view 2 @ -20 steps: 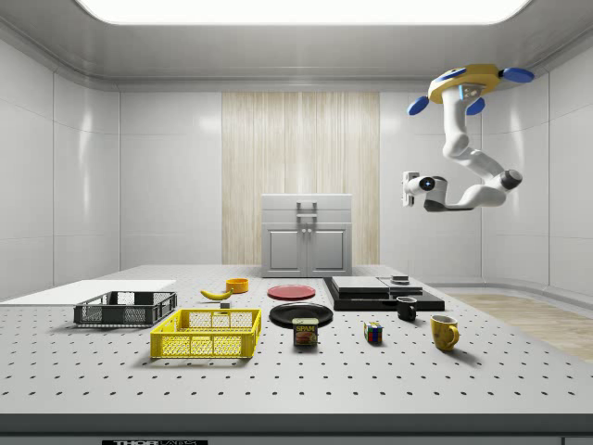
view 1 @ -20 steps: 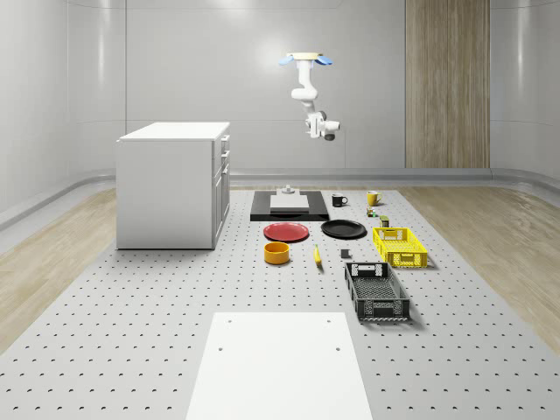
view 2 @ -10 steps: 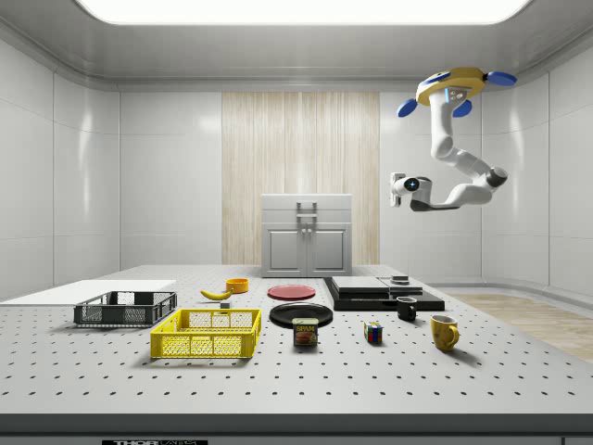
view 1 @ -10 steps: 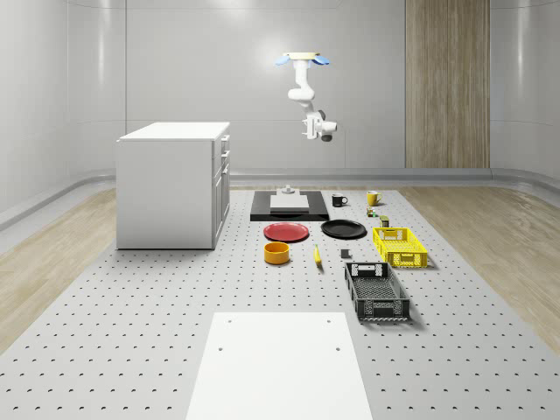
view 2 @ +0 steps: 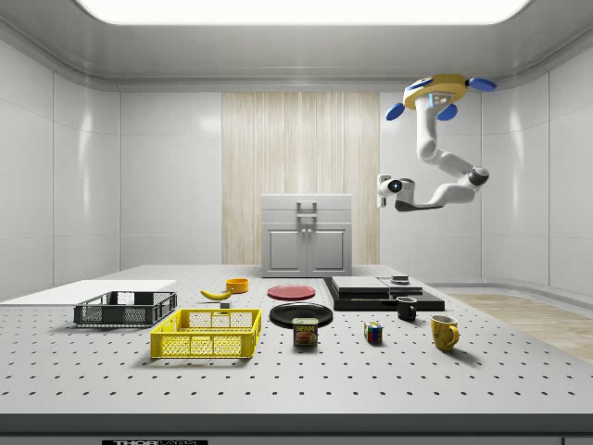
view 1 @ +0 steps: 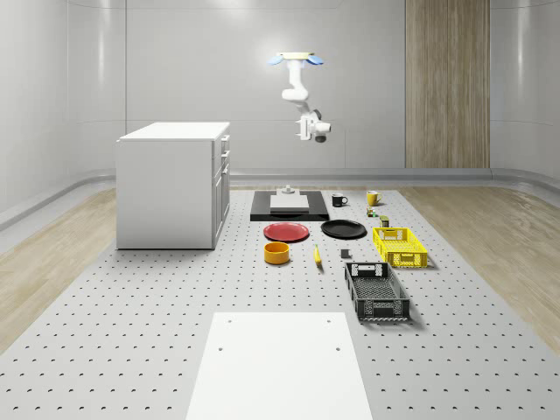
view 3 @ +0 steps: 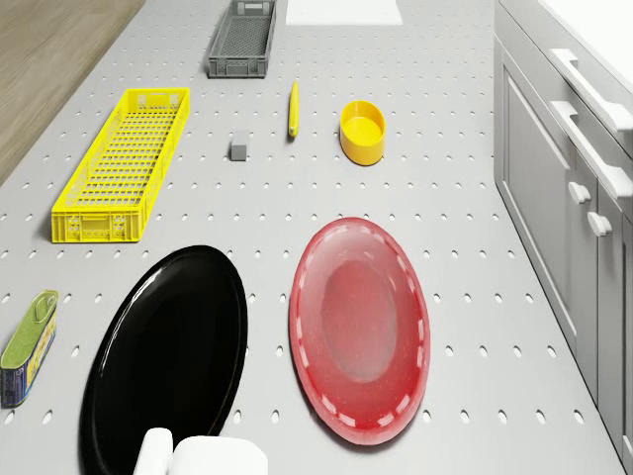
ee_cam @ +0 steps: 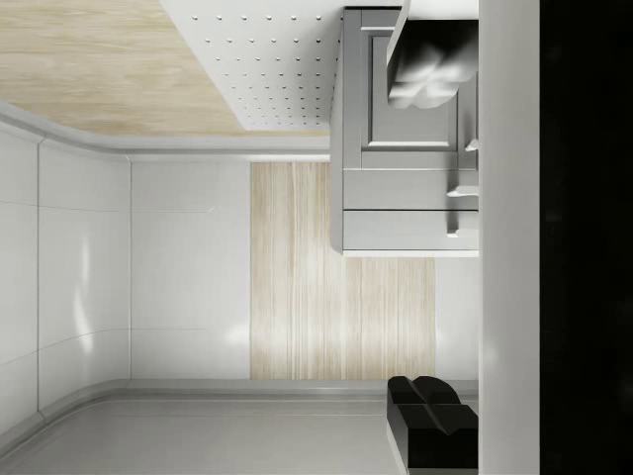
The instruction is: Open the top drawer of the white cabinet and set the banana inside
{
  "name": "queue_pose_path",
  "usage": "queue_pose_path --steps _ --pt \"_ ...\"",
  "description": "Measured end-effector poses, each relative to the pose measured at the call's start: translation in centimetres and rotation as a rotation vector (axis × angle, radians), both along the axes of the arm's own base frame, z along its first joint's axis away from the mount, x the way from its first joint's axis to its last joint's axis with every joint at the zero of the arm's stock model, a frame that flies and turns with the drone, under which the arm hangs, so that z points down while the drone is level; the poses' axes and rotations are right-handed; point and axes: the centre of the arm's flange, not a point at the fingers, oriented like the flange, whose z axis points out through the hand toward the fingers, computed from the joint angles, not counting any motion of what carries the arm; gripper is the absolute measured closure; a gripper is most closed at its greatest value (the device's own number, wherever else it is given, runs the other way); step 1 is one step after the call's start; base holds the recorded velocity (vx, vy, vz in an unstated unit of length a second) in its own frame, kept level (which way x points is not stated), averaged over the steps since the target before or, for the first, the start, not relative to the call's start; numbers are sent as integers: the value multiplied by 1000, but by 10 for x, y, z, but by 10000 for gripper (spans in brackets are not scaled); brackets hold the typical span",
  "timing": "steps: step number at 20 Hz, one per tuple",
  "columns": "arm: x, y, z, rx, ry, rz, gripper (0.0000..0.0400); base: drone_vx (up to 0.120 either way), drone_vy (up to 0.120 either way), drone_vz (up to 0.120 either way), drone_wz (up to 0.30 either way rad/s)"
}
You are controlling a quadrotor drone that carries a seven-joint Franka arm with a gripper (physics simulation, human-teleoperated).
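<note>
Drone (view 1: 295,59) has shifted toward the one cabinet (view 1: 175,184).

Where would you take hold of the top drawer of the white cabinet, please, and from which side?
Judging by its shape, grip the top drawer's bar handle at its middle, coming straight at the white cabinet's front, the face toward the red plate. The handle stands proud of the front, leaving room behind it. The drone hovers high above the table, with the hand about level with the cabinet's top.
</note>
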Motion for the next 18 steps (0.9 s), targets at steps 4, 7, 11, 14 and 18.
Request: queue_pose_path --steps 4,7,11,14,18 --pt "0 0 0 0 0 0 0 120 -120 0 0" --pt "0 0 0 0 0 0 0 120 -120 0 0" --pt "0 0 0 0 0 0 0 120 -120 0 0" --pt "0 0 0 0 0 0 0 120 -120 0 0" --pt "0 0 0 0 0 0 0 120 -120 0 0"
